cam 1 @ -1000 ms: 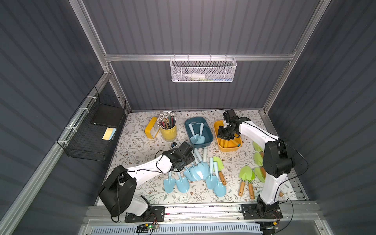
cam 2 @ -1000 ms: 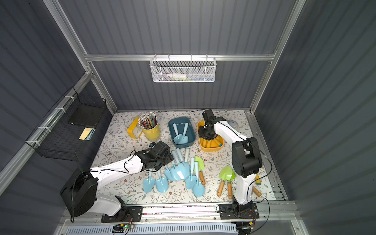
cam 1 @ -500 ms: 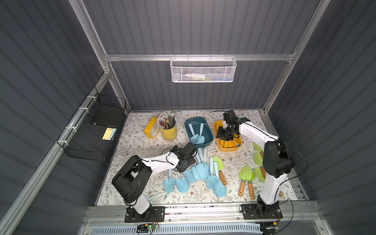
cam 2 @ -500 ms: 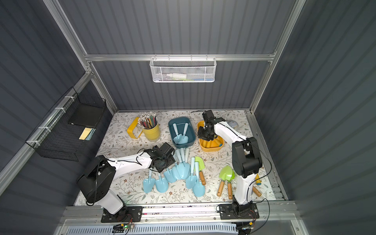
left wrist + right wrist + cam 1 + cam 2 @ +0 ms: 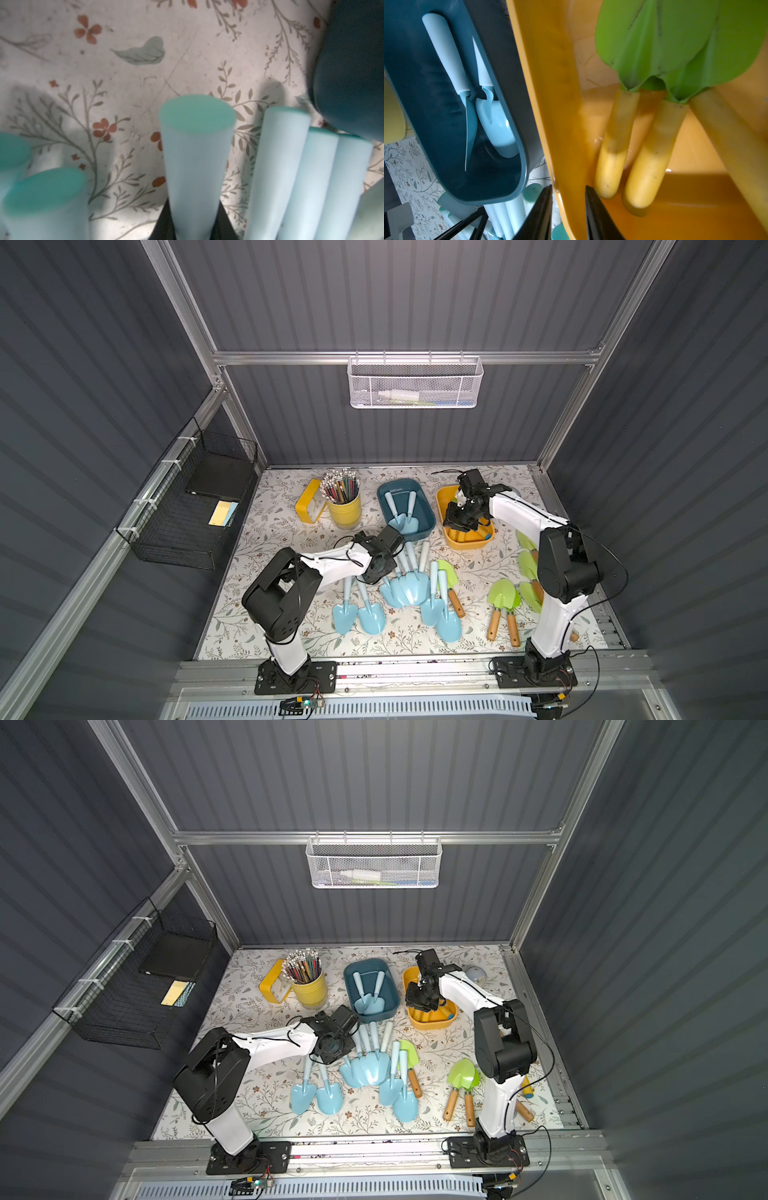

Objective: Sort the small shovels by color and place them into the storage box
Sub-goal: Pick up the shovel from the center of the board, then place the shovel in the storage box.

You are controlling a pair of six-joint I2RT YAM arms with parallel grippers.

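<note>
Nearest the arm bases, the floral mat [image 5: 232, 626] carries most of the unsorted stock. At least seven loose pale-blue shovels [image 5: 369, 616] lie fanned blade-toward-base, one green shovel with a brown handle [image 5: 451, 578] lies among them, and several more green shovels [image 5: 503, 598] lie beside and partly behind the right arm. The left gripper [image 5: 380, 566] is low over the handle ends of the blue cluster. In its wrist view the fingers sit narrow, clamped on one pale-blue handle [image 5: 197, 155], with neighbouring handles just beside it on both sides. Beyond that, the blue box [image 5: 415, 536] holds two pale-blue shovels [image 5: 401, 516]. The yellow box [image 5: 469, 544] beside it holds at least two green-bladed shovels with yellow handles [image 5: 675, 41]. The right gripper [image 5: 568, 207] hangs over the yellow box with no shovel in it. Its fingertips [image 5: 542, 207] stand narrow, one on each side of the box wall; I cannot tell whether they pinch the wall. A cup of pencils [image 5: 344, 508] stands farthest back and is not part of the sort. Judgement: early stage, each colour started, most shovels yet to move.
</note>
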